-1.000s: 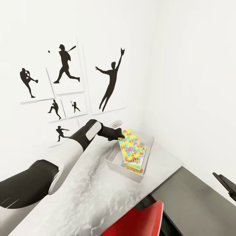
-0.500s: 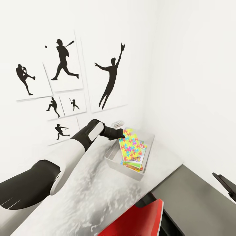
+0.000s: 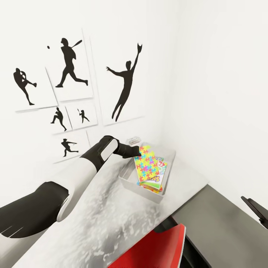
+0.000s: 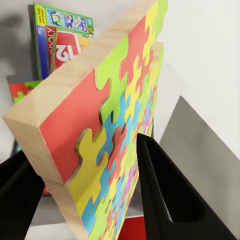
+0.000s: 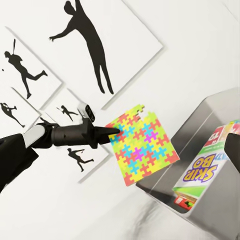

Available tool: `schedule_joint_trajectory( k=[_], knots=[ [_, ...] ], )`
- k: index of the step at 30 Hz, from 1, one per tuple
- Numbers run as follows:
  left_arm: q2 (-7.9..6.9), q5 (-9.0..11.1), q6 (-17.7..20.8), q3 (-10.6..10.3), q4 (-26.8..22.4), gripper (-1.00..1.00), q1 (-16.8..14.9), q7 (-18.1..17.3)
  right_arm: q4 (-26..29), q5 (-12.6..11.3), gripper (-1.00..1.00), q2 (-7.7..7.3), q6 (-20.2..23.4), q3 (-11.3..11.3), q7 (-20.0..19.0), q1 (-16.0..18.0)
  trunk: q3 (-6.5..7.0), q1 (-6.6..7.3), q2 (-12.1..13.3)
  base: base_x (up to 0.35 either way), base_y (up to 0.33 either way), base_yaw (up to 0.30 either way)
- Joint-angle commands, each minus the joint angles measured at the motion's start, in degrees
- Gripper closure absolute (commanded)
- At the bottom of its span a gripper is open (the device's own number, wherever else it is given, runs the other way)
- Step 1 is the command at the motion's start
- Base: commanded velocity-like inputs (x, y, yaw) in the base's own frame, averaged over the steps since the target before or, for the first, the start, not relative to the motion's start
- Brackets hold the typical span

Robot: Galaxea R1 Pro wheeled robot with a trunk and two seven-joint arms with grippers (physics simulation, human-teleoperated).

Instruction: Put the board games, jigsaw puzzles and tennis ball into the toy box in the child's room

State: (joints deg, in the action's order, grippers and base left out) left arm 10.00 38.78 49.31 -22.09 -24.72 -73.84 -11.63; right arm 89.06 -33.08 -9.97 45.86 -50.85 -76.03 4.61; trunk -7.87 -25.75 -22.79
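Note:
My left gripper (image 3: 139, 150) is shut on one edge of a jigsaw puzzle (image 3: 147, 166), a multicoloured square tilted over the toy box (image 3: 131, 184). In the left wrist view the two black fingers (image 4: 165, 195) clamp the puzzle (image 4: 100, 125) on both faces, and my left gripper (image 4: 82, 150) sits at its wooden edge. Under it in the grey box lie board games: a red-yellow-green one (image 3: 153, 181) with big lettering (image 5: 204, 172) and a green-edged one (image 4: 62, 35). The right wrist view also shows the puzzle (image 5: 142, 145) held by my left gripper (image 5: 112, 131) above the box (image 5: 200, 127). The tennis ball is out of view.
The box stands at the far corner of the pale table (image 3: 93, 219), close to both white walls. Black silhouette pictures (image 3: 123, 89) hang behind it. A red chair (image 3: 156, 249) is at the table's near edge, and a lower dark grey unit (image 3: 223, 223) lies to the right, with my right gripper (image 3: 256, 209) over it.
The head view has shifted slightly. My left gripper still holds the puzzle over the box; the puzzle has barely moved.

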Motion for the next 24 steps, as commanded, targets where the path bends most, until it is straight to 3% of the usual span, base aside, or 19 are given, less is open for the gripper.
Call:
schedule_joint_trajectory(
  k=[1,5,11,24],
  knots=[
    [0.00,-0.6,0.1,-0.1,-0.1,1.00,-0.1,-0.5,0.0,-0.1,-1.00,-0.03,0.5,0.0,-0.1,0.1,-0.22,-0.03,-0.1,0.000,0.000,0.000],
    [0.00,-0.5,0.3,-0.1,-1.7,1.00,-0.1,-1.1,0.0,-0.1,-1.00,-0.05,0.5,0.0,-0.1,0.1,-0.60,-0.03,-0.1,0.000,0.000,0.000],
    [0.00,-0.5,0.5,-0.1,-2.3,1.00,-0.1,-4.9,0.0,-0.1,-1.00,-0.05,0.5,0.0,-0.1,0.1,-1.16,-0.03,-0.1,0.000,0.000,0.000],
    [0.00,-0.5,0.5,-0.1,-2.4,1.00,-0.1,-5.5,0.0,-0.1,-1.00,-0.05,0.5,0.0,-0.1,0.1,-2.39,-0.03,-0.1,0.000,0.000,0.000]
  ],
)
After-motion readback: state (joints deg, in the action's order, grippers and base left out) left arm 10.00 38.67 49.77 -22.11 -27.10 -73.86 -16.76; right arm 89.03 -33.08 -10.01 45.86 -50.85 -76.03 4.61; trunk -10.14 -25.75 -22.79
